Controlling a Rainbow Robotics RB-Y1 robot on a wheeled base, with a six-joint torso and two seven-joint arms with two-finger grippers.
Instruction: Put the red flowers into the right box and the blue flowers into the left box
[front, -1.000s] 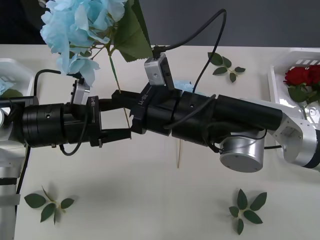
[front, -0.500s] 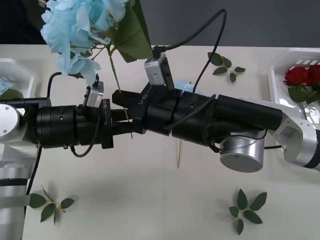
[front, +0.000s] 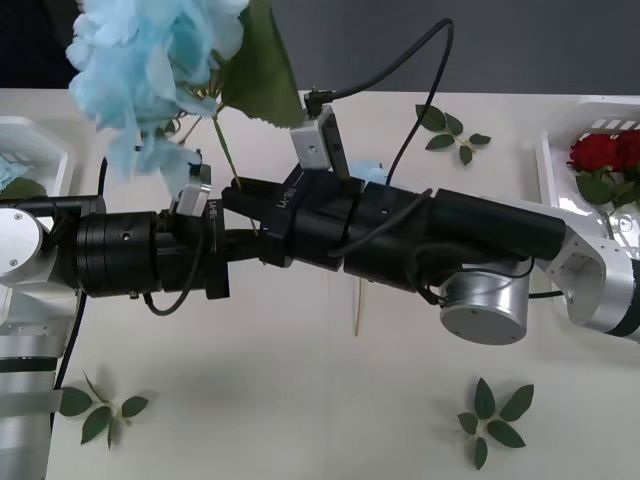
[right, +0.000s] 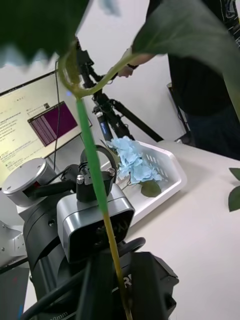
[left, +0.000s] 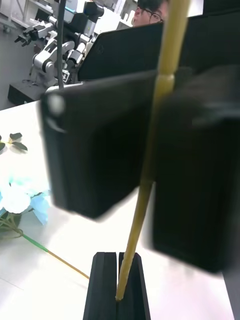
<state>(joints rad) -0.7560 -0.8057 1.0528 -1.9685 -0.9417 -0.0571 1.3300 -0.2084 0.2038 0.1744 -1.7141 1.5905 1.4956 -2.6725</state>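
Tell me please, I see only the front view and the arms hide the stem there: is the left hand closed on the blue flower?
Observer: Yes. In the left wrist view the left hand is shut on the yellow lower end of the blue flower's stem.
Operator: And the right hand, does it hold too?
Observer: The right hand is letting go of the same stem, higher up.
Operator: Is there something in the left box?
Observer: The right wrist view shows the left box with another blue flower lying in it.
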